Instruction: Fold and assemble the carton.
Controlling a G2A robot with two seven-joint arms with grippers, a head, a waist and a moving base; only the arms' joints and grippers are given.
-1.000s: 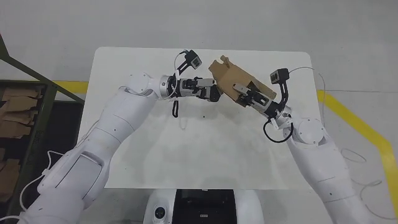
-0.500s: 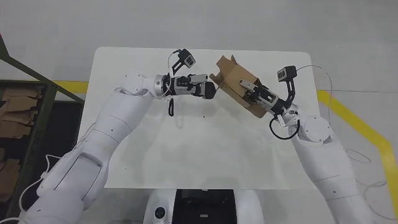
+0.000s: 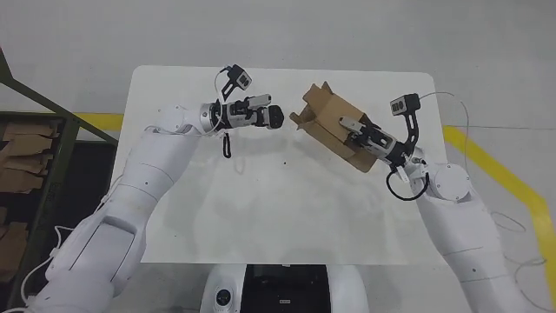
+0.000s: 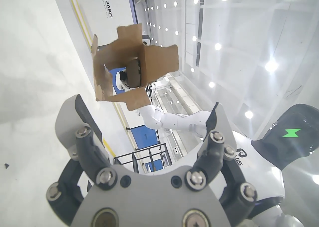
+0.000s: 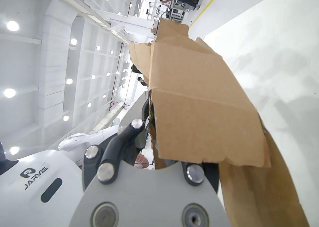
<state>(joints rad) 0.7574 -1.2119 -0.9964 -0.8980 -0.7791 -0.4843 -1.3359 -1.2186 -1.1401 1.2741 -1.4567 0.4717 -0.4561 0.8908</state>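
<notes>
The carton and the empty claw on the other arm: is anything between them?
Nothing. In the top view, just bare white table lies between the open left gripper and the carton.

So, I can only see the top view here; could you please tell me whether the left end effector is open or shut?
Observer: Open. The left wrist view shows the left end effector with its fingers spread wide and nothing between them.
Operator: Thank you. Does it face the box's open end?
Observer: Yes. That view looks straight into the carton, an open tube whose end is not folded shut.
Operator: And how does the other arm hold it?
Observer: By one wall. In the left wrist view, what looks like a dark finger of the right end effector sits inside the tube.
</notes>
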